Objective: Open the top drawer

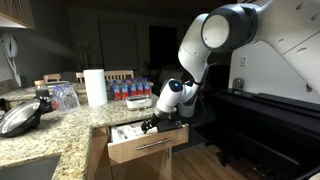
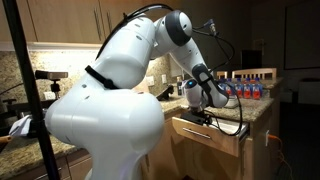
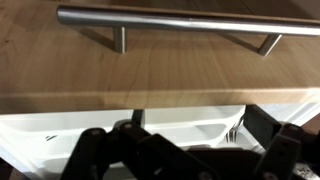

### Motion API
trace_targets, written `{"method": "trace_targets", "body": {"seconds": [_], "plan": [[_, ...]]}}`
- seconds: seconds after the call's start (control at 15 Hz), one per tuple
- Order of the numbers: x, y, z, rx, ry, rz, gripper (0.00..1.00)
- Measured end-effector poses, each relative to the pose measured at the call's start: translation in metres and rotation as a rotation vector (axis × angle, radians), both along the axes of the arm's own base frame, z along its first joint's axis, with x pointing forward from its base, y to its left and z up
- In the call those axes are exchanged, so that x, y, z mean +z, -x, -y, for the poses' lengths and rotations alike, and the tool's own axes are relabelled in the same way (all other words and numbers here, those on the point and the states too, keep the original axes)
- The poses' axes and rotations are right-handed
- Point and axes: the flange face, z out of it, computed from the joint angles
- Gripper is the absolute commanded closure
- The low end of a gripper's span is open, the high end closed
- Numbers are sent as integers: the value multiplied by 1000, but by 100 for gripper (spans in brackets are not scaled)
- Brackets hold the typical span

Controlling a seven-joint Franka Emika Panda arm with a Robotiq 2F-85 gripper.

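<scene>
Top drawer (image 1: pixel 148 148): stands pulled out from the cabinet face below the granite desk (image 1: pixel 60 135). You can see this in both exterior views; in the other one the drawer (image 2: pixel 207 136) juts out towards the room with its light-wood front leading.

Wrist view: the drawer front (image 3: pixel 160 75) fills the upper part of the picture, wood grain running across. The silver bar handle (image 3: pixel 190 20) lies horizontal along the top on its two posts. Below the front's edge you see the white interior.

Pincer (image 1: pixel 152 125): sits low over the pulled-out drawer, just behind its front, at the end of your white arm (image 1: pixel 225 30). It also shows in an exterior view (image 2: pixel 203 117).

Pincer state, wrist view (image 3: pixel 180 148): the dark fingers (image 3: pixel 90 150) stand apart, with white drawer interior showing between them. Nothing is held. The handle is clear of both fingers, on the far side of the front.

On the desk: a paper towel roll (image 1: pixel 95 87) stands upright, with a pack of blue-capped bottles (image 1: pixel 132 91) just beside it. The same bottles (image 2: pixel 250 87) sit behind the drawer in an exterior view.
</scene>
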Motion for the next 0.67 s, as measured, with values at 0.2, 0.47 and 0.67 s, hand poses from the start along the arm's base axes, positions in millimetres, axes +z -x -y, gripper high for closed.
{"method": "trace_targets", "body": {"seconds": [0.2,0.47,0.67], "plan": [[3,23,-1,-12,12,-34,0],[7,69,-5,9,33,-101,0],[9,93,-2,5,39,-127,0]]}}
